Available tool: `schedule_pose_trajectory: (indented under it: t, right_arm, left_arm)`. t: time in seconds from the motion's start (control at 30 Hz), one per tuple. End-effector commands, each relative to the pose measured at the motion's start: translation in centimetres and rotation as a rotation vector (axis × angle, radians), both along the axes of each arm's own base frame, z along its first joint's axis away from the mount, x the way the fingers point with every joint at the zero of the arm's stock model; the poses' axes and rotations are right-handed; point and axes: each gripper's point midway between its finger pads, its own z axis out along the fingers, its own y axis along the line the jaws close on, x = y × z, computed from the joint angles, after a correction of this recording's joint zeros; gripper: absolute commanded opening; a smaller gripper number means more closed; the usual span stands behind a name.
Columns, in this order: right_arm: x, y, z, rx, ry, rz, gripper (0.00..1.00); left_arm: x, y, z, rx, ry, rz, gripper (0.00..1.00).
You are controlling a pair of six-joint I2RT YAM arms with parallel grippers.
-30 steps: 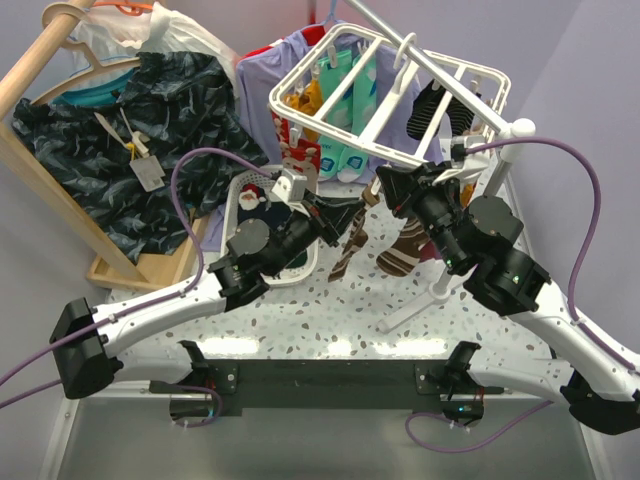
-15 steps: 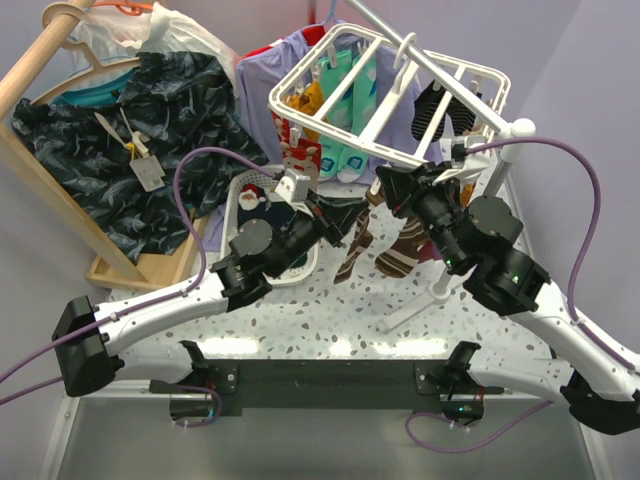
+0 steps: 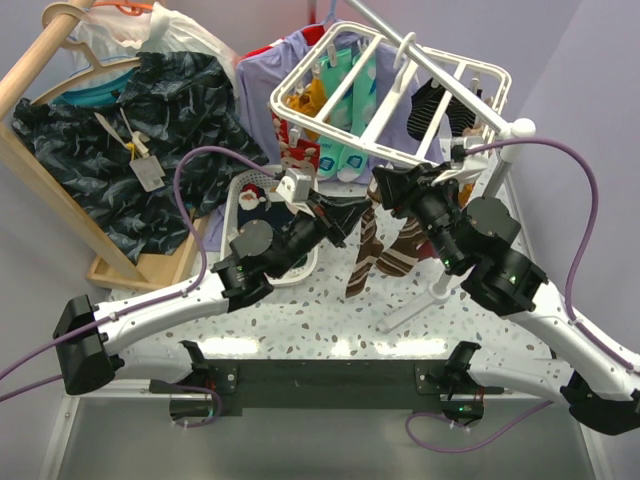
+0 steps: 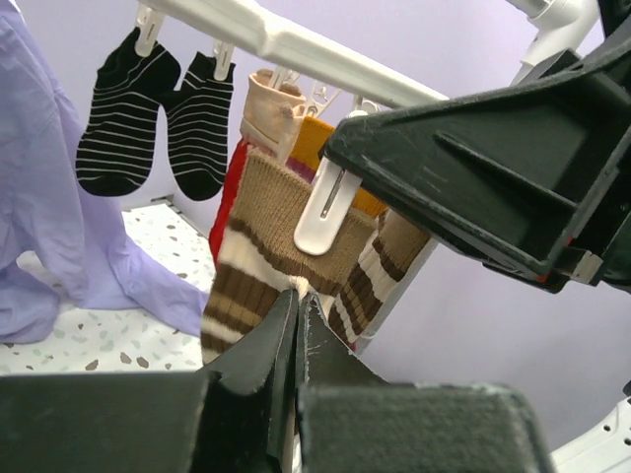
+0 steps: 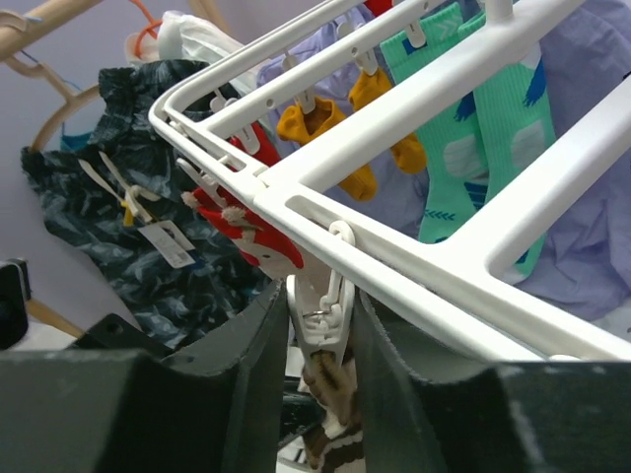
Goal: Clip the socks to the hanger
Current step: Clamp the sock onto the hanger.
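**Brown striped sock going onto a hanger clip, the fastening half done**

Top view: the hanger [image 3: 470, 68] hangs over the counter's [image 3: 320, 320] far edge. Left gripper [image 3: 343, 215] and right gripper [image 3: 392, 190] meet beneath it, the brown striped sock [image 3: 362, 255] dangling between them. Left wrist: the left claw is pinched together on the sock's cuff, under the white clip [image 4: 320, 212]. Right wrist: the right claw is clamped on the clip. Next, probably, the right claw eases off so the clip bites, then the left lets go.
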Motion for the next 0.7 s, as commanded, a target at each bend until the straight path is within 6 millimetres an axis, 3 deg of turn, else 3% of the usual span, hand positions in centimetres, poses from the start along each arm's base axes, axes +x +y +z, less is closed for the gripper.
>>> schedule_pose_trajectory:
  t: [0.0,0.07,0.13,0.27,0.33,0.57,0.63,0.67]
  right_arm:
    - [-0.4,-0.2,0.7,0.038,-0.015,0.008,0.41]
    - [-0.5,-0.3,0.7,0.037,-0.016,0.011,0.52]
    - [-0.7,-0.5,0.8,0.039,-0.018,0.014,0.57]
    - [-1.4,-0.9,1.2,0.037,-0.022,0.031,0.68]
    - [-2.0,-1.1,1.8,0.042,-0.032,0.056,0.73]
    - [-5.2,-0.9,2.6,-0.003,-0.068,0.212,0.91]
    - [-6.2,-1.0,2.1,-0.053,-0.086,0.257,0.95]
    - [-7.3,-1.0,2.3,-0.064,-0.109,0.307,0.98]
  left_arm:
    - [0.0,1.0,4.4,-0.1,-0.074,0.035,0.0]
    - [0.1,1.1,4.4,-0.095,-0.078,0.046,0.02]
    - [0.3,1.1,4.3,-0.086,-0.08,0.057,0.07]
    - [0.2,1.6,4.5,-0.081,-0.089,0.067,0.31]
    - [0.2,1.9,4.4,-0.07,-0.093,0.078,0.38]
    - [-0.3,5.8,3.7,0.01,-0.093,0.169,0.83]
    - [-0.4,6.7,2.5,0.071,-0.074,0.185,0.89]
    - [-1.0,7.8,3.0,0.07,-0.08,0.192,0.92]
